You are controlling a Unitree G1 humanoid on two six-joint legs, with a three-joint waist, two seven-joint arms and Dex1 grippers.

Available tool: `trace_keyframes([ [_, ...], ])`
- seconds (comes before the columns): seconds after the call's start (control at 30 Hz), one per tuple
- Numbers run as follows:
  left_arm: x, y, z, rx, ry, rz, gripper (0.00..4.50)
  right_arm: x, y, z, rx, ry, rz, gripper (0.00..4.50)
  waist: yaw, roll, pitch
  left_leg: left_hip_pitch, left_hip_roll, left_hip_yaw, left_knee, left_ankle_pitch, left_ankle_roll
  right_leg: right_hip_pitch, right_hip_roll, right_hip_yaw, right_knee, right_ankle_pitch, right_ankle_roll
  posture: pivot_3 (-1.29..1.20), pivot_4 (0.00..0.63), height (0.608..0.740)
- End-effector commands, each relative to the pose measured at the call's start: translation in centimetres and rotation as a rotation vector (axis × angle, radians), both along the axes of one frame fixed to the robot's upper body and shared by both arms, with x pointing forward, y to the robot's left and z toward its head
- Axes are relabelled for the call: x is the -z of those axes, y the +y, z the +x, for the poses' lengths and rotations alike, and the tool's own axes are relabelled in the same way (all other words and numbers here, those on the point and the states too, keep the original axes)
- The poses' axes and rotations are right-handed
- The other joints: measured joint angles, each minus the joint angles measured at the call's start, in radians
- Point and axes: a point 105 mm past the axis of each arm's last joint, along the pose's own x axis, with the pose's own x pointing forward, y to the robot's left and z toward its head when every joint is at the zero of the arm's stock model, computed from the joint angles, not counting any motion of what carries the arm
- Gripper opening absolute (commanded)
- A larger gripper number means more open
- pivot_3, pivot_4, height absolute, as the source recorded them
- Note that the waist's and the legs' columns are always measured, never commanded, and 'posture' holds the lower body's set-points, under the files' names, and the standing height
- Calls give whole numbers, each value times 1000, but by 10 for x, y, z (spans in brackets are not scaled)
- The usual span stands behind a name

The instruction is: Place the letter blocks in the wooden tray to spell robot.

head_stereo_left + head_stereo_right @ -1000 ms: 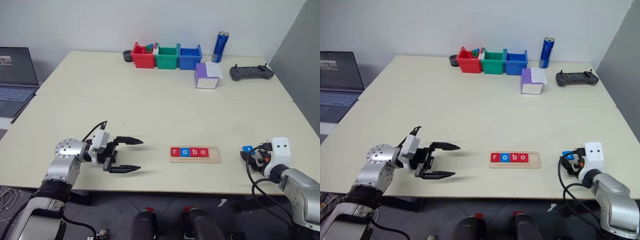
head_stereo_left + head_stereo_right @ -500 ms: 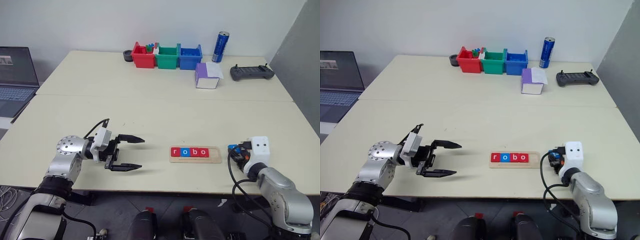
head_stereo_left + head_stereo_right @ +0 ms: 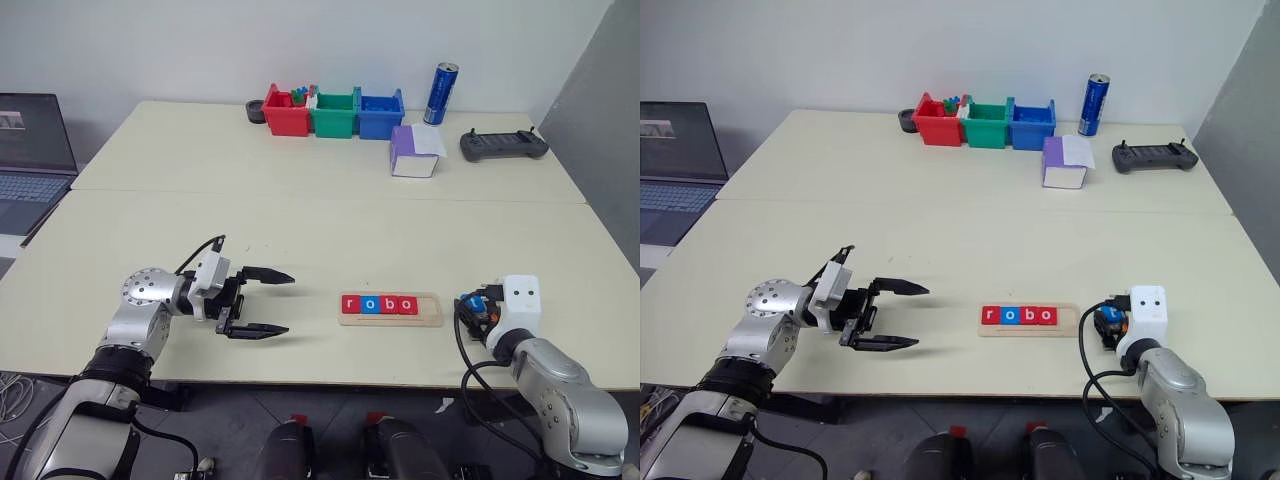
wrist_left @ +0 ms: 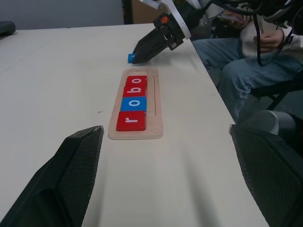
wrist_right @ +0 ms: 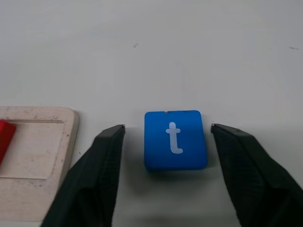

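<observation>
A robotics lab or test room, set up indoors against a plain white wall [image 3: 150,40]. Two pale work tables [image 3: 300,230] are pushed together, edge to edge. A laptop [image 3: 30,150] sits open at one side, and a dark handheld controller [image 3: 503,144] lies at the far end near a blue can [image 3: 440,93]. Red, green and blue plastic bins [image 3: 333,113] line the back. A seated person [image 4: 246,61] in jeans waits beside the table with cables.

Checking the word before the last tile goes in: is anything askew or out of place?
Nothing stands out. The tiles r, o, b, o sit straight in the tray, last slot bare. The blue t lies flat on the table beside the tray's end, between the open right gripper's fingers.
</observation>
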Motion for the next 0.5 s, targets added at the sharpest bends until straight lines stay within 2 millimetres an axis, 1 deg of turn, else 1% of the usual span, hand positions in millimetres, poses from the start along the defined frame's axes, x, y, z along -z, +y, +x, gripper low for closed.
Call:
trace_keyframes([
  [0.03,-7,1,0,7,-37,-17,4500,-23,-8,3,-68,-46,-62,4479,1,0,0,0,0,0,0,0,0,0,0,0,0,0,0,0,150,740],
  [0.13,-6,0,0,8,-37,-21,4500,-50,-22,16,-220,-90,-169,4479,1,0,0,0,0,0,0,0,0,0,0,0,-1,0,0,0,150,740],
  [0.2,-6,-1,1,9,-36,-23,4500,-64,-28,24,-393,-86,-224,4479,0,0,0,0,0,1,0,0,1,0,0,0,-2,1,2,0,150,740],
  [0.27,-6,-1,2,9,-35,-23,4500,-63,-29,19,-647,-14,-281,4479,2,0,0,0,0,0,0,0,1,1,1,-1,-4,1,2,0,150,740],
  [0.3,-6,-2,3,8,-35,-23,4500,-60,-31,15,-727,19,-295,4479,2,-1,0,0,0,-1,-2,0,1,1,1,-1,-5,1,2,0,150,740],
  [0.33,-6,-1,3,6,-36,-22,4500,-55,-30,3,-870,120,-258,4479,3,-2,-1,0,0,-1,-4,0,1,1,2,-1,-8,1,2,0,150,740],
  [0.37,-7,-1,4,4,-37,-22,4500,-53,-32,-2,-973,193,-243,4479,3,-2,0,0,1,-2,-6,0,1,2,4,-1,-11,2,3,0,150,740],
  [0.4,-7,-1,5,1,-39,-22,4500,-51,-38,1,-1020,243,-253,4479,3,-2,0,0,0,-1,-9,0,1,2,4,-1,-13,2,3,0,150,740],
  [0.43,-8,-1,6,-1,-42,-24,4500,-48,-46,14,-1027,260,-303,4479,1,-2,0,0,1,-1,-9,0,1,2,4,-1,-13,2,3,0,150,740],
  [0.5,-8,-1,7,-2,-45,-28,4500,-46,-53,35,-1040,259,-404,4479,-7,-2,0,0,1,1,-9,0,1,1,4,1,-13,2,3,0,150,740],
])
